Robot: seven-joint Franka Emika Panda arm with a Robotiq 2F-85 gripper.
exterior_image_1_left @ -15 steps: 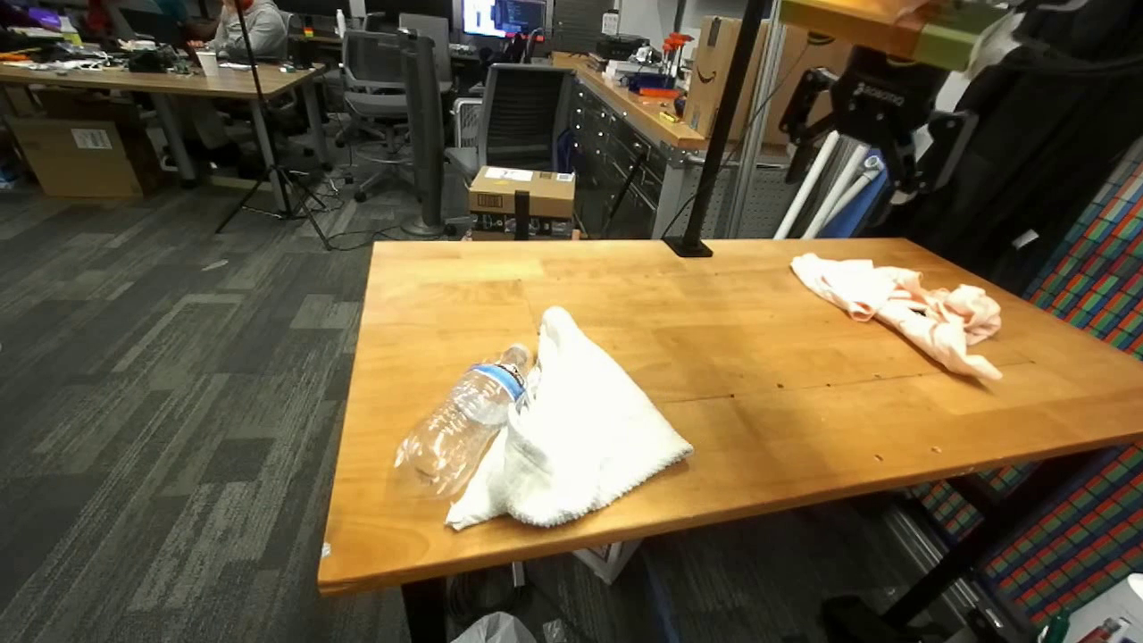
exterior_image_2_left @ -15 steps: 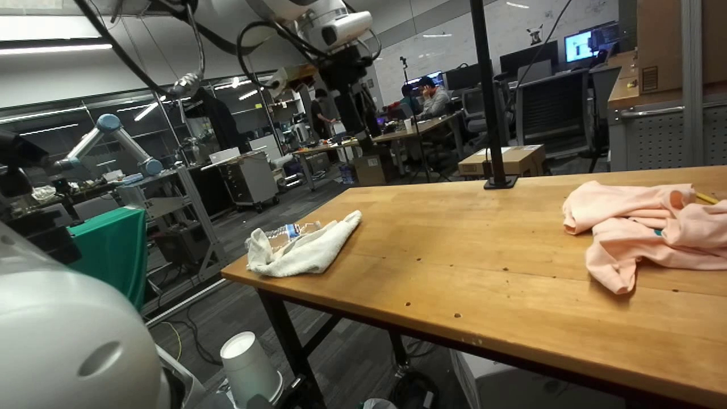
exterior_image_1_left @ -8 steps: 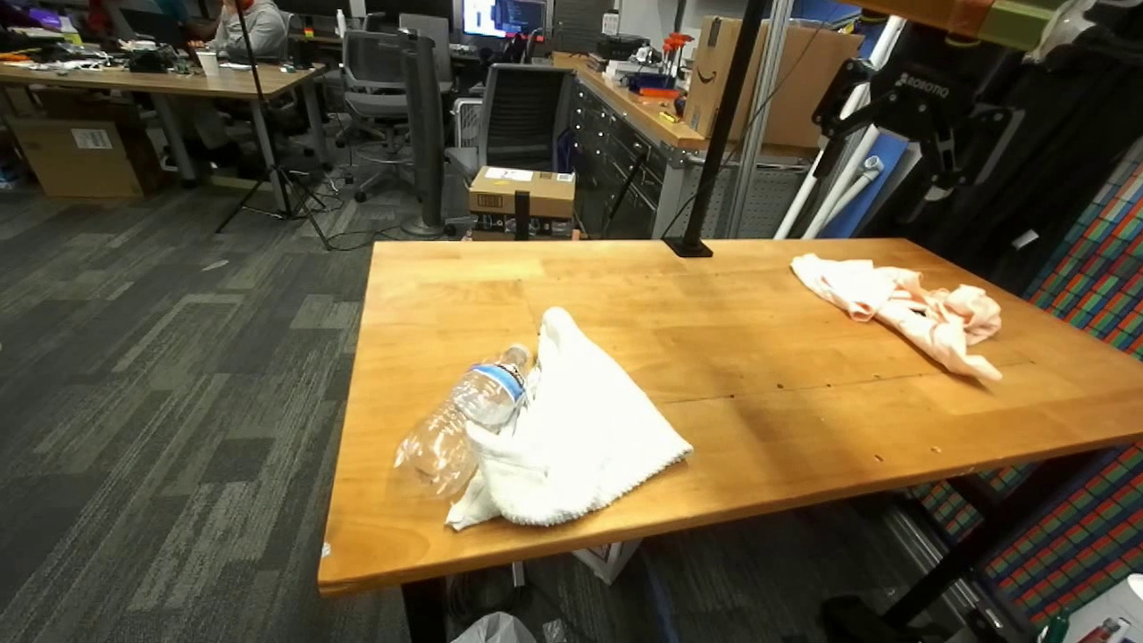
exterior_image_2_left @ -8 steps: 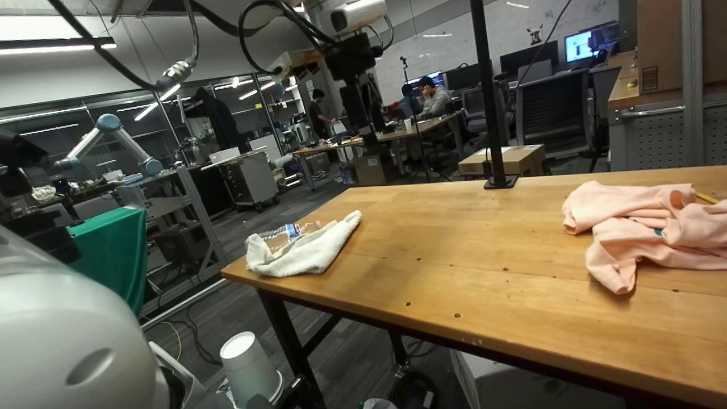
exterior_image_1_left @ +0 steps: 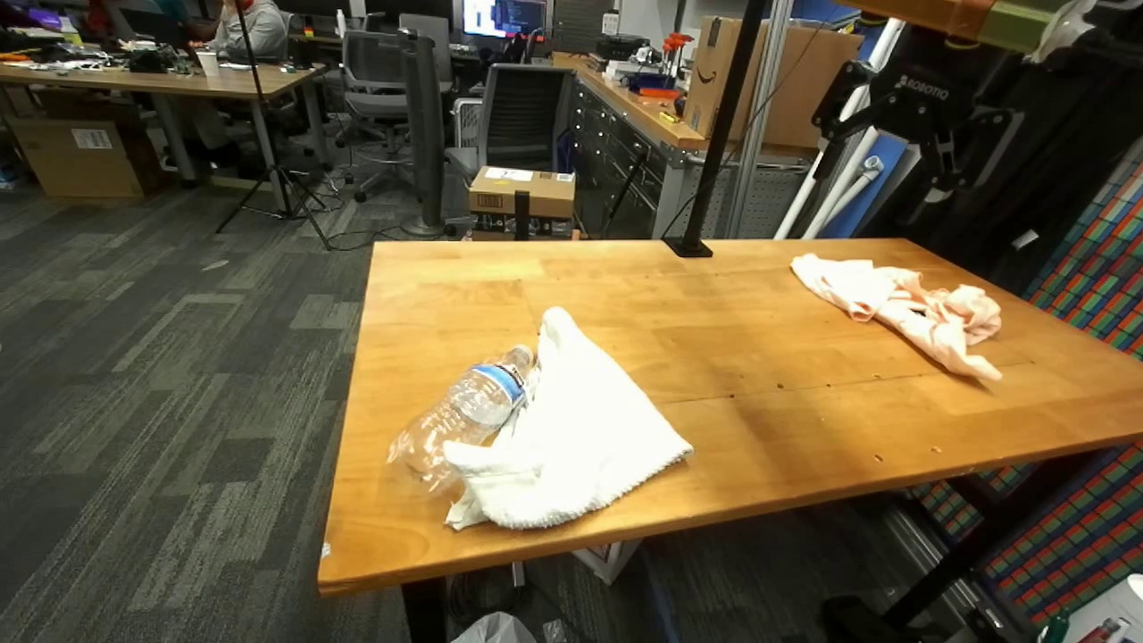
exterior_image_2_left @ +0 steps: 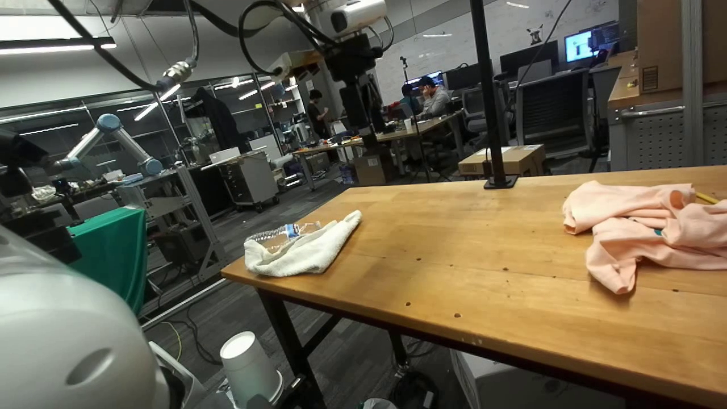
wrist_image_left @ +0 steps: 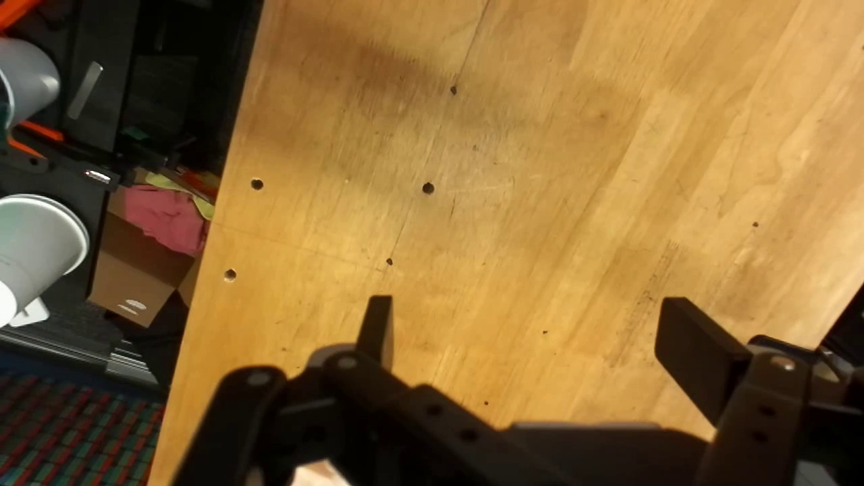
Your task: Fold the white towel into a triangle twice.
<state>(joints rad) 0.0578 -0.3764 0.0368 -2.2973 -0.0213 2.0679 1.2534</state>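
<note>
The white towel (exterior_image_1_left: 589,429) lies rumpled near a table corner, roughly triangular with one point stretched away. It also shows in an exterior view (exterior_image_2_left: 312,250). A clear plastic bottle (exterior_image_1_left: 473,402) with a blue label lies against the towel's side, and a towel flap lies over part of its lower end. The bottle (exterior_image_2_left: 284,236) is partly hidden by the towel in an exterior view. My gripper (exterior_image_1_left: 875,183) is open and empty, high above the table and far from the towel. In the wrist view the fingers (wrist_image_left: 526,317) are wide apart over bare wood. The towel is out of the wrist view.
The wooden table (exterior_image_1_left: 759,357) carries a crumpled pink cloth (exterior_image_1_left: 902,304), also seen in an exterior view (exterior_image_2_left: 642,238). A black upright pole (exterior_image_1_left: 714,161) stands at a table edge. The table's edge (wrist_image_left: 226,175) shows in the wrist view, with cups (wrist_image_left: 40,236) beyond it.
My gripper has shifted slightly, moving right in an exterior view, then stopped. The towel's flap by the bottle has slumped outward over the bottle's lower end. The bottle has shifted slightly.
</note>
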